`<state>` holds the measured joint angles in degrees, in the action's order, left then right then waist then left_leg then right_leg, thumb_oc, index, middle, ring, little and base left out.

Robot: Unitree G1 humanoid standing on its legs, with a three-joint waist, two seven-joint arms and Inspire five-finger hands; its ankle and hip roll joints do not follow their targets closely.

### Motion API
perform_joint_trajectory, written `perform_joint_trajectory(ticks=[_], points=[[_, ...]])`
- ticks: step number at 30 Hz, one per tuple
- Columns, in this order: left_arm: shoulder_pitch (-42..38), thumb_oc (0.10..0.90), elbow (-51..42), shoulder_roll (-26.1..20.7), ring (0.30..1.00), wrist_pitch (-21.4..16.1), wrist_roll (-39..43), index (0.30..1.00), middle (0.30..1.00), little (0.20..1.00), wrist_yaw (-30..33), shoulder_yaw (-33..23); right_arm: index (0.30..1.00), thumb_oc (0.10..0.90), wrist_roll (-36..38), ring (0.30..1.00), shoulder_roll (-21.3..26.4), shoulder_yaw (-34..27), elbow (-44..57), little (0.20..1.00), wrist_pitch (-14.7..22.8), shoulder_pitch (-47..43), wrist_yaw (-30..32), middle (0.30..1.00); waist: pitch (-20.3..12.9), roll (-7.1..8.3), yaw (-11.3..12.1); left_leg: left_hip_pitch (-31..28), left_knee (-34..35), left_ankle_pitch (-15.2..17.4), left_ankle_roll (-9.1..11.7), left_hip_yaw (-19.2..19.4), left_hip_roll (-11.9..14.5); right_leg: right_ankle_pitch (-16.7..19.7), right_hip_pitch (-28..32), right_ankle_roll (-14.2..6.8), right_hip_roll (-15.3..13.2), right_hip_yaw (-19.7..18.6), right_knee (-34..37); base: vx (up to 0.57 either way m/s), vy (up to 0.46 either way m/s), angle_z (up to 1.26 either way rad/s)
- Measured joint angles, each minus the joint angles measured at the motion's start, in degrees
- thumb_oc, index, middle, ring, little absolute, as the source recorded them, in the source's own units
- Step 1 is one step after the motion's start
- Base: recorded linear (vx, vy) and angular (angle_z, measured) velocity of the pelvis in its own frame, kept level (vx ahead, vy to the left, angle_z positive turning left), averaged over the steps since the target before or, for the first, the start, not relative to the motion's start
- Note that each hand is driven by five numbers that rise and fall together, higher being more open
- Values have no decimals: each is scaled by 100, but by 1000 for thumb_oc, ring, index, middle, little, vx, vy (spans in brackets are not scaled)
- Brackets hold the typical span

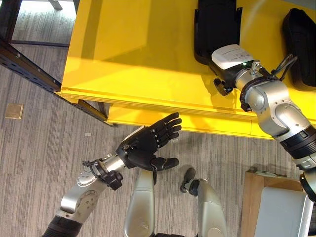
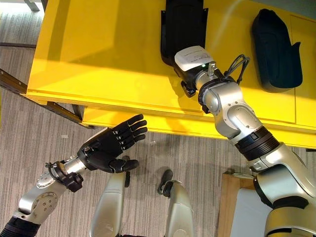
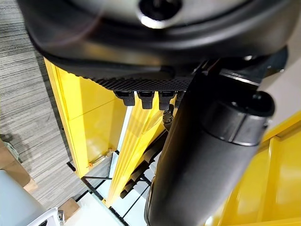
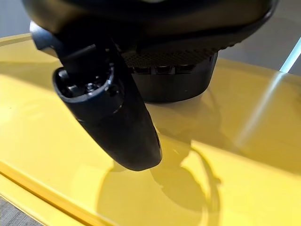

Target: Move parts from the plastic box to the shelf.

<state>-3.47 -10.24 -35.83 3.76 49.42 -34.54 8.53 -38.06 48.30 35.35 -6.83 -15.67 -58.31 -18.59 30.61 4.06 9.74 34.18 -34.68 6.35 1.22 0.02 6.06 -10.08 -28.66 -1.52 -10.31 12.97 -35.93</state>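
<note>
Two black parts lie on the yellow shelf (image 1: 138,54), one at about 12 o'clock in the head camera's view (image 2: 183,24), the other well apart from it at 2 o'clock (image 2: 276,52). The right hand (image 2: 190,66) reaches over the shelf's front edge and rests at the near end of the 12 o'clock part, its white-topped back turned up. Whether its fingers lie straight on the part or curl against it cannot be told: from the head they are hidden under the hand, and the right wrist view gives the thumb (image 4: 110,113) hanging free above the glossy yellow surface and the fingers (image 4: 164,68) right against the dark, rounded end of the part (image 4: 174,87).

The left hand (image 1: 143,145) hovers at 7 o'clock, off the shelf and over the grey striped floor (image 1: 44,143), palm turned sideways toward the robot's body, fingers straight and spread toward the shelf's front edge, thumb out to the side, grasping nothing. Its wrist view looks past the fingertips (image 3: 141,99) and thumb (image 3: 202,165) to the yellow shelf edge.

A dark metal frame (image 1: 24,64) runs beside the shelf at 10 o'clock. A grey box on a wooden base (image 1: 281,210) stands at 5 o'clock, near the right arm.
</note>
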Motion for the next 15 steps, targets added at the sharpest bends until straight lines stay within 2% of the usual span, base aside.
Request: perform_joint_trajectory(ticks=[15], points=[[-9, 900, -3, -3, 1000, 0, 7, 1000, 1000, 1000, 20, -14, 1000, 900, -203, 1000, 119, -293, 895, 1000, -90, 598, -237, 1000, 1, 7, -28, -19, -17, 68, -39, 128, -4, 6, -31, -35, 5, -114, -20, -1, 5, -2]])
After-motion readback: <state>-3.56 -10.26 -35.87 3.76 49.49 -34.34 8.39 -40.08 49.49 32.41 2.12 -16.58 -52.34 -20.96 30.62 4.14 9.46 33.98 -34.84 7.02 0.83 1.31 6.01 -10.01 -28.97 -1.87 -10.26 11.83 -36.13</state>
